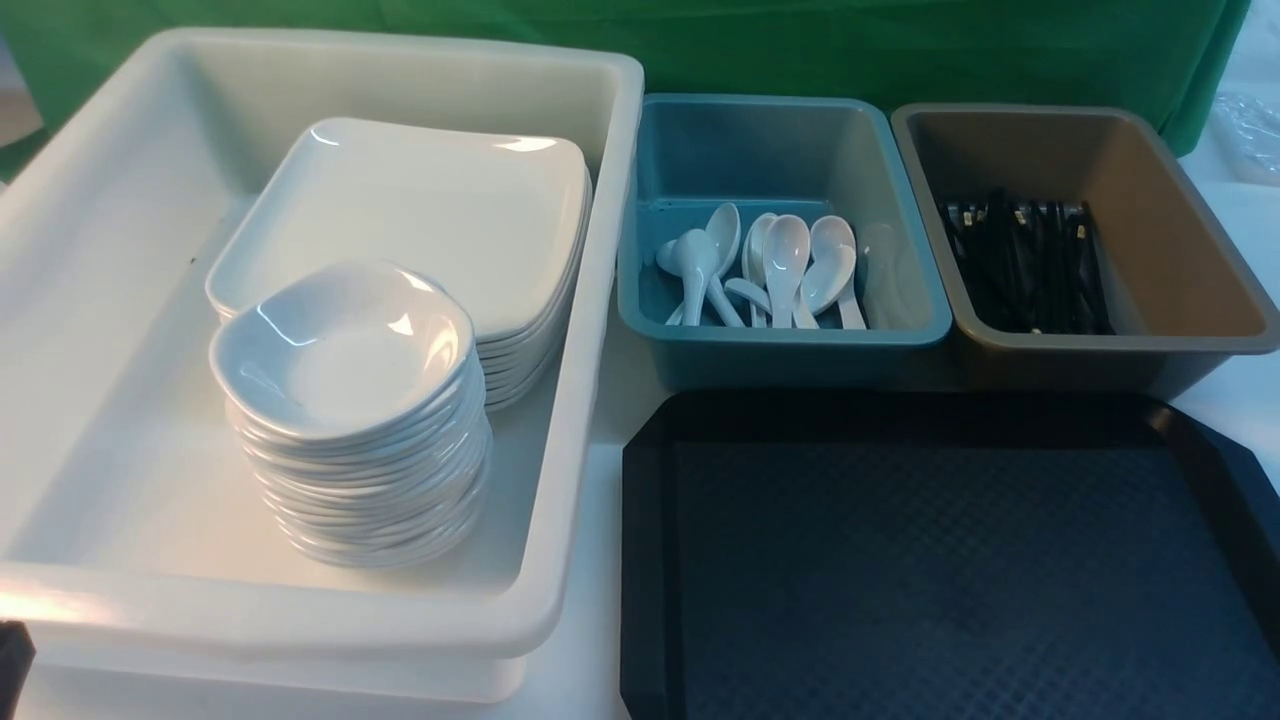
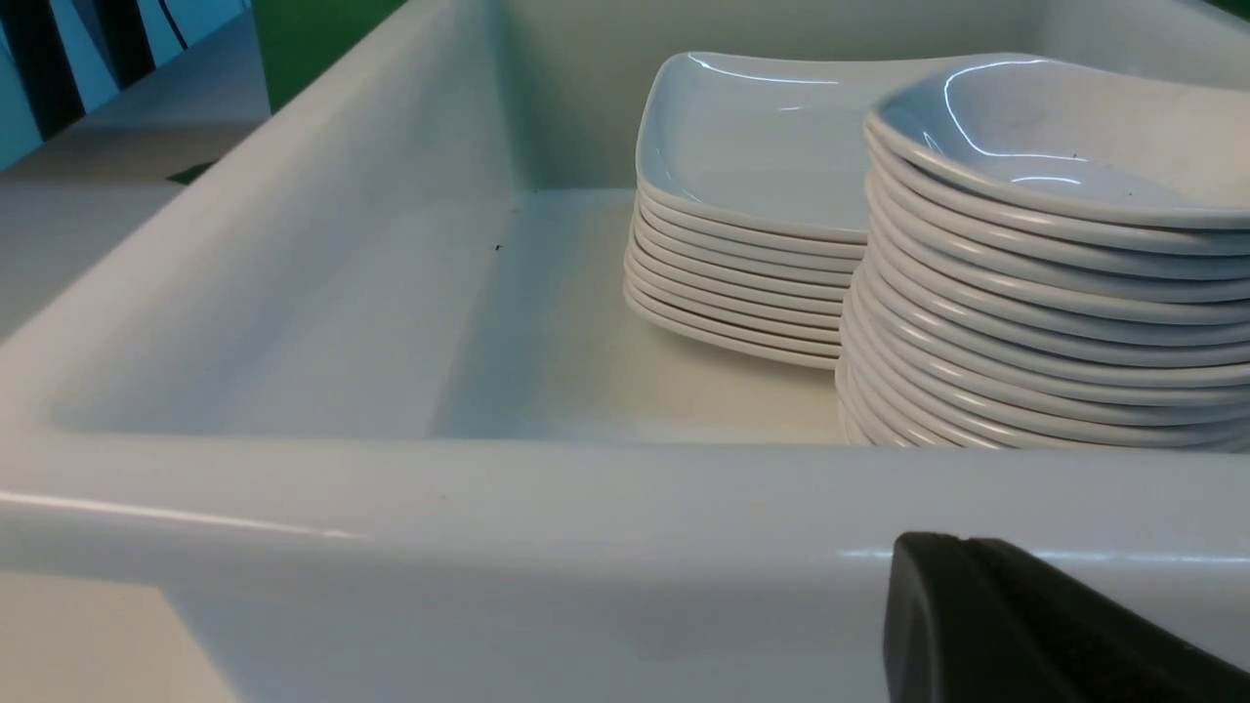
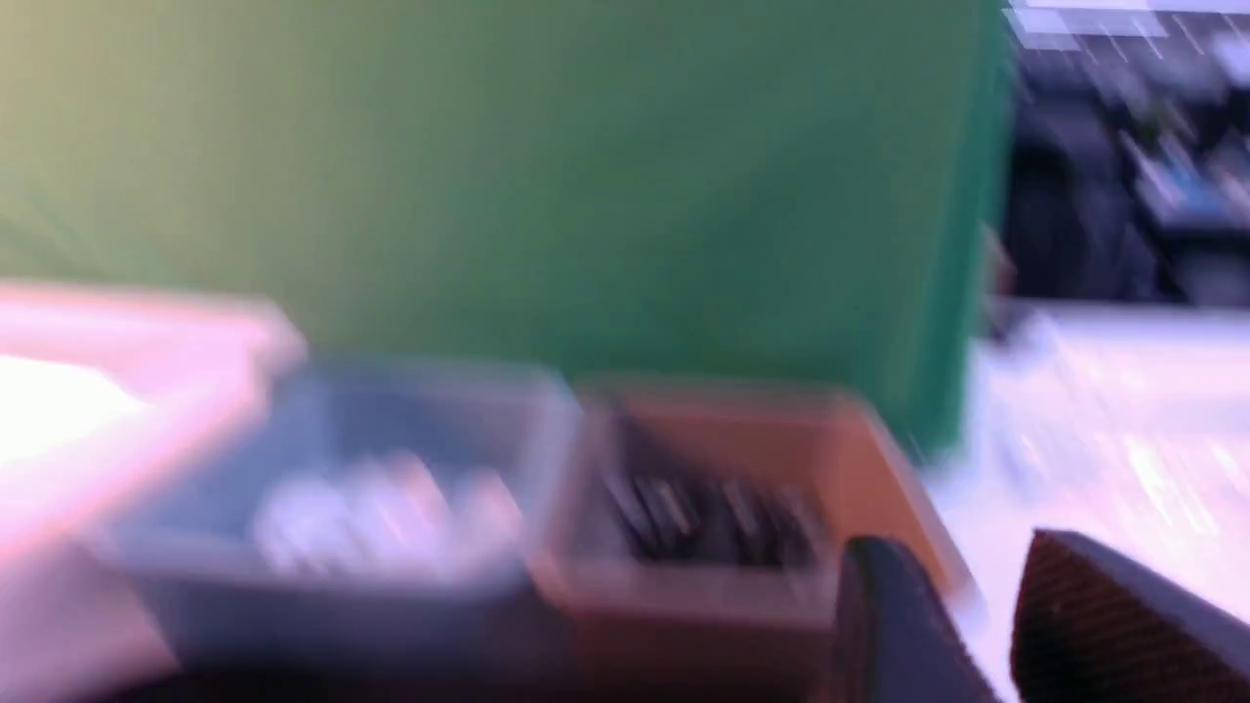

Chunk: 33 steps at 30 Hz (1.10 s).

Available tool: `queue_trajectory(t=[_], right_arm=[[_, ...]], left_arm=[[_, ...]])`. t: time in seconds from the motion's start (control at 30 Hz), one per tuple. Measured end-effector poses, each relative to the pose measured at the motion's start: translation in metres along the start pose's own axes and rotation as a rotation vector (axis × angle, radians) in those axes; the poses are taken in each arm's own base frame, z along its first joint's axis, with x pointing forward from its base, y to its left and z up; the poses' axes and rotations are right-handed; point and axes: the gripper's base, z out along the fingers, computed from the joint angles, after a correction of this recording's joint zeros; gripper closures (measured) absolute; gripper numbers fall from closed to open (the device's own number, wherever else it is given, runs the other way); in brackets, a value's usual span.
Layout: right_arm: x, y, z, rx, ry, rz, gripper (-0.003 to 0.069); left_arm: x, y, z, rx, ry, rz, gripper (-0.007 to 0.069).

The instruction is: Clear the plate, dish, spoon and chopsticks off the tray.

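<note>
**binbot_fan:** Black tray [image 1: 940, 560] looks bare to me. What shows of its textured floor in the front view has nothing on it. So where is all the stuff?

**wristcam_dave:** Sorted away, I think. Top plate [image 1: 410, 215] sits on a stack in the white tub [image 1: 90, 300] on the left, with a stack of small dishes [image 1: 345, 350] just in front, touching it or nearly so. Spoons [image 1: 775, 265] lie in the blue tub [image 1: 785, 140], handles mostly toward the robot. Chopsticks [image 1: 1025, 265] lie in the brown tub [image 1: 1090, 150], long axis running away from the robot.

**binbot_fan:** Which arm's closer to what?

**wristcam_dave:** Left gripper [image 2: 1035, 625] hangs just outside the white tub's near wall, dishes straight ahead over the rim. Both dark fingers show, shut together. Right gripper [image 3: 986, 625] is badly blurred, but there's a gap between its two fingers and nothing in it. It looks toward the brown tub.

**binbot_fan:** Room around it?

**wristcam_dave:** White table [image 1: 1230, 400], green cloth [image 1: 900, 50] behind. My guess is the job's basically done.
</note>
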Motion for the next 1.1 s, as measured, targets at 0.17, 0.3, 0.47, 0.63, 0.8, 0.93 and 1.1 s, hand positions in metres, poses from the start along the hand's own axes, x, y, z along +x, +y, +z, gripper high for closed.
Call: queue_trajectory(t=[0.17,0.3,0.47,0.63,0.8,0.93,1.1], right_arm=[[0.055,-0.003,0.008,0.063,0.205,0.002,0.0422],[0.065,-0.002,0.007,0.056,0.291,-0.024,0.0422],[0.065,0.001,0.007,-0.018,0.293,-0.073,0.0422],[0.065,0.003,0.007,-0.042,0.294,-0.078,0.0422],[0.065,0.002,0.007,-0.039,0.294,-0.078,0.0422],[0.065,0.002,0.007,-0.033,0.295,-0.078,0.0421],[0.065,0.002,0.007,-0.033,0.295,-0.078,0.0421]], left_arm=[[0.000,0.000,0.000,0.000,0.000,0.001,0.0616],[0.000,0.000,0.000,-0.001,0.000,0.003,0.0616],[0.000,0.000,0.000,-0.001,0.000,0.003,0.0616],[0.000,0.000,0.000,-0.001,0.000,0.003,0.0616],[0.000,0.000,0.000,-0.001,0.000,0.005,0.0616],[0.000,0.000,0.000,-0.001,0.000,0.005,0.0616],[0.000,0.000,0.000,-0.001,0.000,0.006,0.0616]])
